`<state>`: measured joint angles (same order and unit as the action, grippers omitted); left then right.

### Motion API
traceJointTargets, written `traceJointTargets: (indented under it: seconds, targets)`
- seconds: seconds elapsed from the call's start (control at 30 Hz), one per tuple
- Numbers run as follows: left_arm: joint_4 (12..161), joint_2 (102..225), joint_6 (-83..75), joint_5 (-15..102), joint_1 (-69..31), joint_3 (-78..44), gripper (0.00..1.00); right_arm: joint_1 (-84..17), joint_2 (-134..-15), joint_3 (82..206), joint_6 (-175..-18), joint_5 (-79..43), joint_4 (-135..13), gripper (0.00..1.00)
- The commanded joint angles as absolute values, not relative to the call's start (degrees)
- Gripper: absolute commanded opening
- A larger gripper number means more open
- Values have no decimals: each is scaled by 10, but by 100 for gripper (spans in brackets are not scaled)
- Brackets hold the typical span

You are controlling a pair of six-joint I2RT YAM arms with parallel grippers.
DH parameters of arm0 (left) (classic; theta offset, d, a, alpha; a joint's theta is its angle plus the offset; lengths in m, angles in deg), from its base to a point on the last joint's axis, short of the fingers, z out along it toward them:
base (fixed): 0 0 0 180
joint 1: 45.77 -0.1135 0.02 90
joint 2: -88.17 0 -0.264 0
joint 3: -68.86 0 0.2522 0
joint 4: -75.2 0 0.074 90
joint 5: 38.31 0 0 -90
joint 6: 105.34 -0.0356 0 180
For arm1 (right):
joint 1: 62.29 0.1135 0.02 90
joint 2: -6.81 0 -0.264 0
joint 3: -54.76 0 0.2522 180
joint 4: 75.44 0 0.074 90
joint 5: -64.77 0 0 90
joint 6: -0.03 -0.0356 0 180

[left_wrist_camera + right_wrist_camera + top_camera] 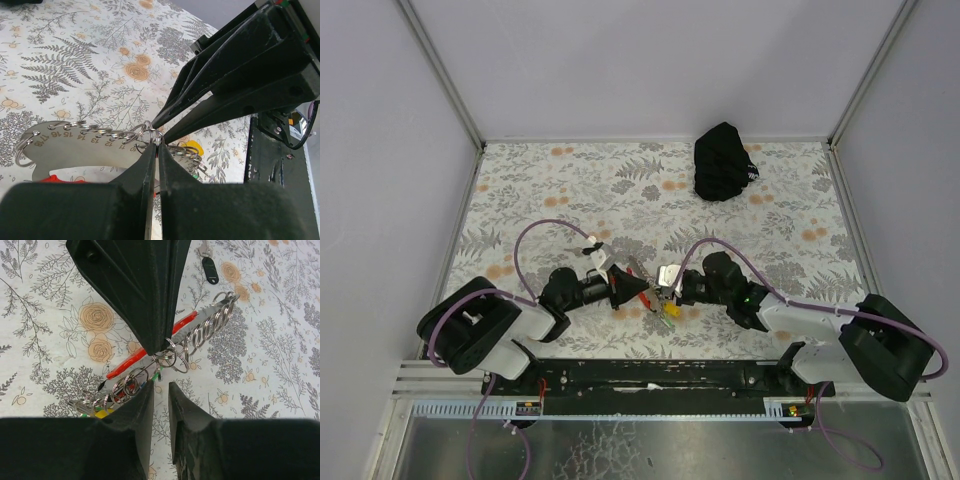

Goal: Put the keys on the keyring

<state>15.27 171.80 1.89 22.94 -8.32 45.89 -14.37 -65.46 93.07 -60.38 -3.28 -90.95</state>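
Note:
The keyring (170,356) lies between my two grippers: red curved strap (131,361), silvery numbered plate (75,150) strung with rings, yellow tag (196,146). My left gripper (157,145) is shut on one silvery ring of the bunch; it also shows in the top view (642,290). My right gripper (160,386) is slightly open with nothing between its jaws, its tips just short of the rings; it also shows in the top view (670,293). A green sliver (156,374) and a blue speck show among the rings; the keys' shapes are hidden.
A small black oblong piece (211,269) with a silvery key lies on the floral cloth beyond the bunch. A black pouch (723,162) sits at the back right. Grey walls close the table (570,190) on three sides.

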Motion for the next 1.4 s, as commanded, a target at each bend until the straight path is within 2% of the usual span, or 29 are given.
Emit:
traceJointTargets:
  seconds: [0.0,0.3,0.57,0.83,0.9,1.13,1.37]
  targets:
    - [84,1722,14,210,-85,445,0,-148,-661,947,-597,-8,-948,24]
    - [61,1732,26,205,-85,446,0,-148,-675,953,-606,19,-958,21]
    - [23,1755,44,219,-85,454,0,-148,-671,960,-617,40,-956,0]
    - [-8,1761,86,299,-84,471,0,-148,-652,981,-597,27,-883,0]
    - [-23,1767,97,296,-84,475,3,-148,-651,986,-592,7,-865,0]
    - [8,1744,55,299,-88,491,25,-148,-610,1007,-559,-43,-792,0]
    - [89,1713,-27,238,-91,471,33,-147,-600,1024,-544,-41,-752,0]
